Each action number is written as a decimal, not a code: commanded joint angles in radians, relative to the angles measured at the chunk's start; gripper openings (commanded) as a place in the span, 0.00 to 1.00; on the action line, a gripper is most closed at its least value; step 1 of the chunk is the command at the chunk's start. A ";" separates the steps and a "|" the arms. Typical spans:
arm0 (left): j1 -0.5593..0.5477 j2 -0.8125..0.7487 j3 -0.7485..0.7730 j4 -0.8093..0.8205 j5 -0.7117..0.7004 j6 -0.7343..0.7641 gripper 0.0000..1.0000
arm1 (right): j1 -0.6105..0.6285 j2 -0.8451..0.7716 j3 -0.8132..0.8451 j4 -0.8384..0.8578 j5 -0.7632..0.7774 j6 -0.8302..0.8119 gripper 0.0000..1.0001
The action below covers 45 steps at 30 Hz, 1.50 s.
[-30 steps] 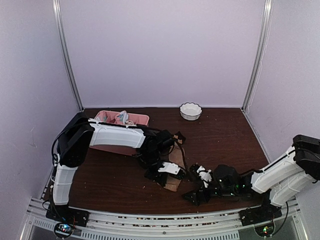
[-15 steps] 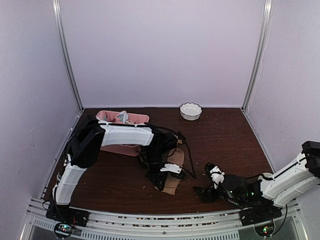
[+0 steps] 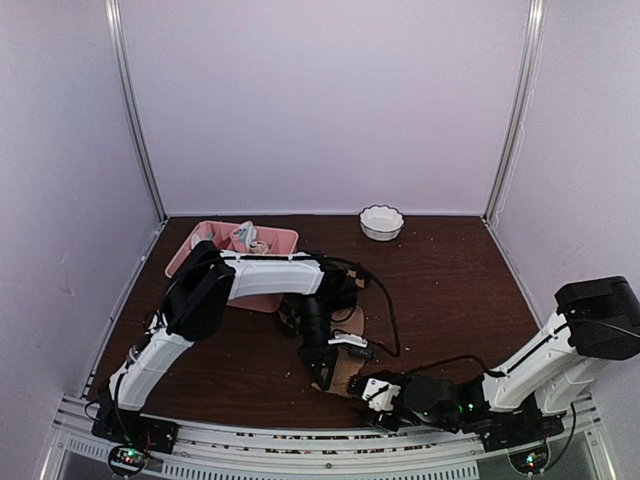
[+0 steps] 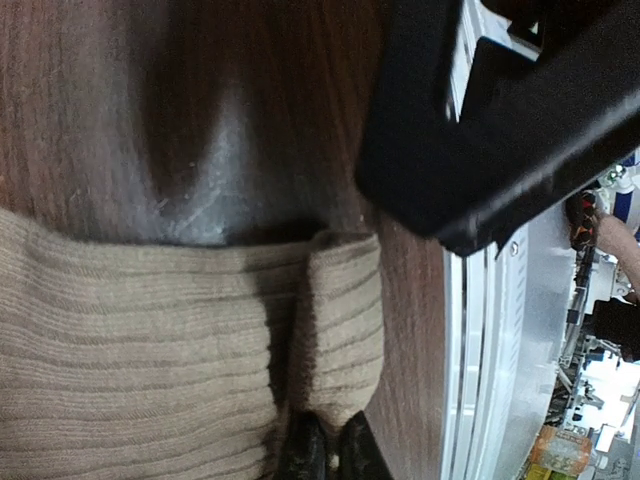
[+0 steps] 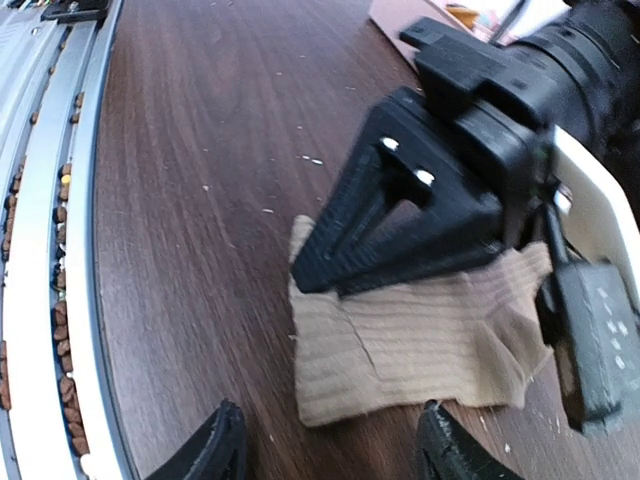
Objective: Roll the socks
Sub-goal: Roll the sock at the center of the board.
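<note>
One ribbed tan fabric sock (image 5: 420, 340) lay on the dark brown wooden table (image 5: 200, 180), close to the front edge and partly folded over itself. On its near end the left gripper (image 4: 328, 455) was down with fingers almost together, pinching a raised fold of the ribbing. Facing it, the right gripper (image 5: 330, 445) sat low just beside the sock, not touching, fingers spread wide. At the back, well apart, stood a pink divided plastic tray (image 3: 205, 234) and a white scalloped bowl (image 3: 381, 222).
</note>
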 commanded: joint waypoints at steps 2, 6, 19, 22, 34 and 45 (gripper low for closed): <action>0.008 0.077 0.022 -0.019 -0.034 -0.011 0.05 | 0.007 0.066 0.084 -0.034 -0.054 -0.134 0.53; 0.011 0.080 0.030 -0.020 -0.023 -0.013 0.06 | 0.002 0.128 0.134 -0.060 -0.053 -0.166 0.40; 0.012 0.083 0.032 -0.043 -0.026 0.016 0.08 | -0.035 0.206 0.201 -0.150 -0.003 -0.172 0.32; 0.012 0.083 0.034 -0.048 -0.026 0.022 0.08 | -0.039 0.207 0.200 -0.160 -0.003 -0.167 0.30; 0.043 -0.035 -0.035 0.024 0.015 0.048 0.23 | -0.075 0.205 0.181 -0.272 -0.080 -0.019 0.08; 0.133 -0.310 -0.283 0.288 -0.018 0.024 0.97 | -0.222 0.128 0.119 -0.234 -0.425 0.259 0.00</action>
